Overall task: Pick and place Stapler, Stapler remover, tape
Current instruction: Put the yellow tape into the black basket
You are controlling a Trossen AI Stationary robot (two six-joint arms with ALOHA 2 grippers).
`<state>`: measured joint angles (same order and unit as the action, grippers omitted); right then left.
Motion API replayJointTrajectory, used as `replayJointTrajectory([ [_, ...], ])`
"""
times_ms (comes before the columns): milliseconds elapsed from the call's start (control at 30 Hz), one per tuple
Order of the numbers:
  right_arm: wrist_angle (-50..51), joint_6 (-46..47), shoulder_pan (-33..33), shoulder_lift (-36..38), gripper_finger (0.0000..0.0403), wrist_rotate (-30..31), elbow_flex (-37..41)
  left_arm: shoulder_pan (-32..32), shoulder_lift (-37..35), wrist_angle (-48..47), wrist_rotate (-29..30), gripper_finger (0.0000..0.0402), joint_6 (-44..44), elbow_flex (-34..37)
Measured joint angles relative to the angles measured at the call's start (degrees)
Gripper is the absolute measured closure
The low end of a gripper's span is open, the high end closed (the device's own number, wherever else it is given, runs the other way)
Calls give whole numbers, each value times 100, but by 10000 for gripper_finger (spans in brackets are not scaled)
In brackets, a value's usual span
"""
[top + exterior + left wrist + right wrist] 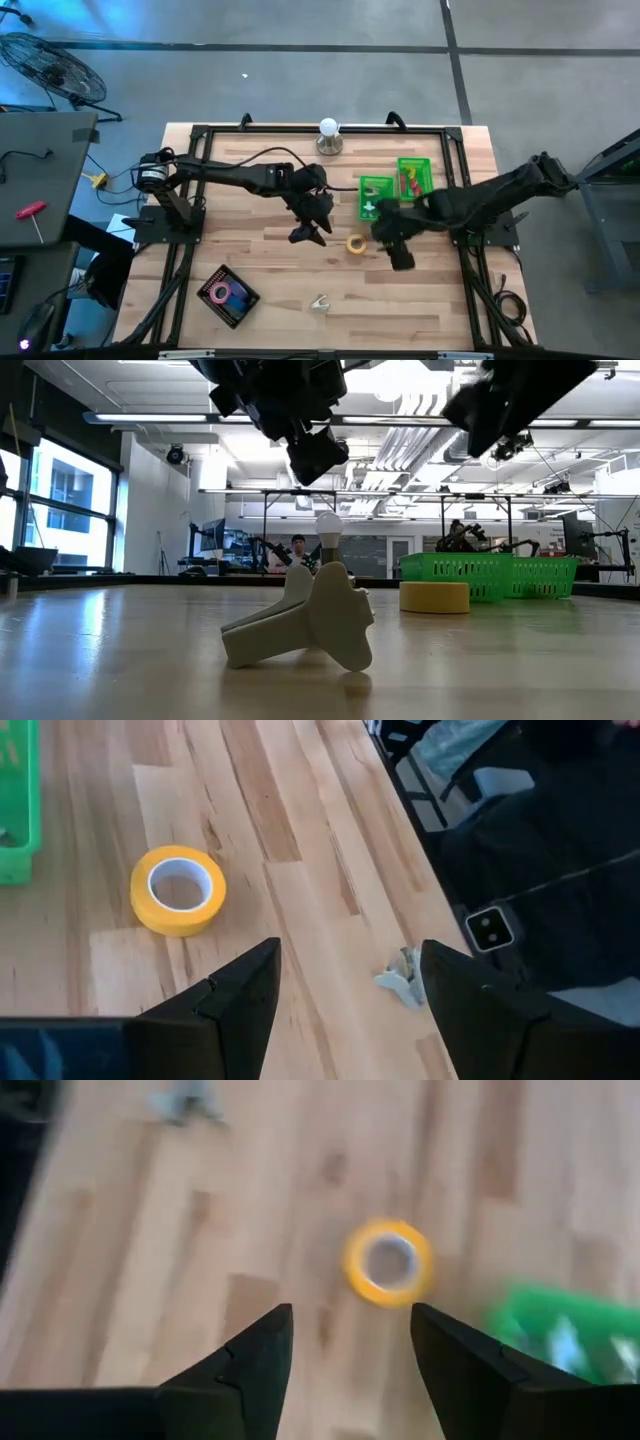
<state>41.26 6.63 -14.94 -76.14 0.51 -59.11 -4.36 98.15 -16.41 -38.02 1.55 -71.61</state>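
A yellow tape roll (356,243) lies flat on the wooden table; it also shows in the left wrist view (178,890), the right wrist view (389,1262) and the low view (434,596). A whitish staple remover (319,304) lies near the table's front edge, and shows in the low view (305,625). My left gripper (312,228) hangs open and empty above the table, left of the yellow roll. My right gripper (397,250) hangs open and empty just right of the roll. Pink and purple tape rolls (226,293) lie on a black tray. I cannot make out a stapler.
Two green bins (375,197) (413,178) stand side by side behind the yellow roll, with small red and white items inside. A light bulb on a base (329,135) stands at the far edge. The black tray (243,305) sits at the front left.
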Motion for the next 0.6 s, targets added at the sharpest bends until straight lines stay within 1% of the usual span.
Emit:
replayJointTrajectory([
  [100, -191, -310, -401, -223, 211, 42, 0, 2, 0, -1, 4, 167, 178, 0],
  [200, -368, -516, -636, -708, 215, 58, 0, 40, 1, 1, 40, 167, 197, 0],
  [267, -509, -568, -700, -1114, 217, 226, 0, 84, 0, 1, 139, 167, 244, 0],
  [400, -586, -865, -639, -1808, 222, 840, 0, 183, 0, 2, 828, 167, 387, 0],
  [500, -666, -975, -520, -2117, 228, 1267, 2, 275, 0, -12, 1393, 167, 375, 0],
  [533, -764, -1014, -466, -2163, 231, 1238, 2, 321, 0, -42, 1622, 167, 350, 0],
  [600, -903, -1146, -353, -2202, 236, 938, 0, 455, 0, -96, 2058, 167, 343, 0],
])
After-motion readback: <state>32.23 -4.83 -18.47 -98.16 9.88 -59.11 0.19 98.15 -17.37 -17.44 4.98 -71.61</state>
